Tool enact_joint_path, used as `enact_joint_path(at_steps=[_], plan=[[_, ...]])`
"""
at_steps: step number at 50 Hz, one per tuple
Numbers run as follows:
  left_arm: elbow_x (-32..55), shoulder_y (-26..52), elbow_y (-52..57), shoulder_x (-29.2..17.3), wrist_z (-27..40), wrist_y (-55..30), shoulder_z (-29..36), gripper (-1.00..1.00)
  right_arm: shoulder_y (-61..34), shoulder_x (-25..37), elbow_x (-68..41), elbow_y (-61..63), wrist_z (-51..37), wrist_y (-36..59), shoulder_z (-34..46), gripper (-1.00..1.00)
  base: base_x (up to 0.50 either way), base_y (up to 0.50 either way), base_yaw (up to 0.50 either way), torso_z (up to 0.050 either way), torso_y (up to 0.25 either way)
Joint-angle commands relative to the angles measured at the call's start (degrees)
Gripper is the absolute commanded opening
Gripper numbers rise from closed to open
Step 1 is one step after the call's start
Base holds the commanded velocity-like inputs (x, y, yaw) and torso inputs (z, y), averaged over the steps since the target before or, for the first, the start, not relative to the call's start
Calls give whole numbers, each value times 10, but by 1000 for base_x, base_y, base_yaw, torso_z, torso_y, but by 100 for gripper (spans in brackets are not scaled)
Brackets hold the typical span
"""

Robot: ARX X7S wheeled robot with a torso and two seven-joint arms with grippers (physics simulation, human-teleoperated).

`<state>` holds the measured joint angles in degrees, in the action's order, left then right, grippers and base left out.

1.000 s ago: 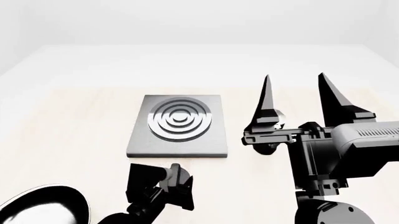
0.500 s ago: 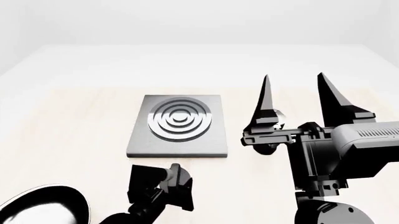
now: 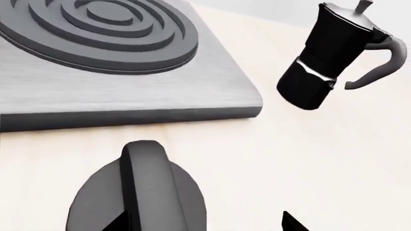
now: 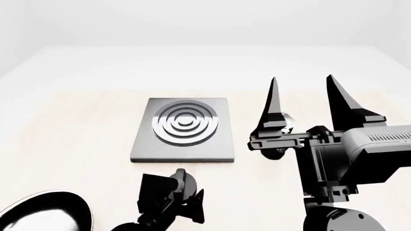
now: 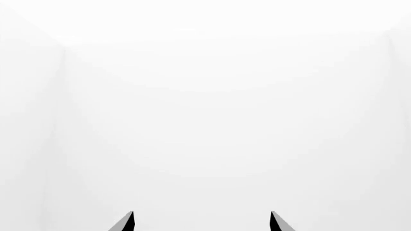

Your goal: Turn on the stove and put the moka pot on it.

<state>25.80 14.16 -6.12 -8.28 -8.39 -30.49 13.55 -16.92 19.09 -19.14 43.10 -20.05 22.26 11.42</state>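
The stove lies flat mid-table, bare surface around every edge. The knob sits just off its near edge, between the left pincer's spread tips. The moka pot stands beside the stove's right edge, behind the raised, spread right pincer.

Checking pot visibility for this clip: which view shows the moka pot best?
The left wrist view: the moka pot shows whole, lid and handle included. In the head view the right gripper hides most of it. The right wrist view shows none.
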Motion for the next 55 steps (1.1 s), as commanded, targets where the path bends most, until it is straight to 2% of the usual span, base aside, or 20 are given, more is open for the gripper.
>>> enact_joint_path(at_steps=[1, 22, 29, 37, 47, 55], plan=[[4, -4, -13, 3, -6, 10, 11, 100, 1, 2, -2, 0, -2, -2, 1, 100, 0, 0, 0, 0, 0], [20, -7, 82, 9, -1, -42, 72, 100, 3, 6, -5, -4, -5, -7, 2, 100, 0, 0, 0, 0, 0], [15, 14, 137, -5, 16, -62, 79, 100, 5, 8, -7, -6, -5, -11, 0, 100, 0, 0, 0, 0, 0], [25, 36, 247, -31, 50, -85, 52, 100, 3, 10, -9, -4, -8, -8, 1, 100, 0, 0, 0, 0, 0], [-37, 45, 337, -78, 94, -27, 17, 100, -1, 14, -12, -8, -10, -7, -4, 100, 0, 0, 0, 0, 0], [-79, 35, 408, -118, 138, 14, -39, 100, -8, 17, -12, -8, -12, -3, -4, 100, 0, 0, 0, 0, 0]])
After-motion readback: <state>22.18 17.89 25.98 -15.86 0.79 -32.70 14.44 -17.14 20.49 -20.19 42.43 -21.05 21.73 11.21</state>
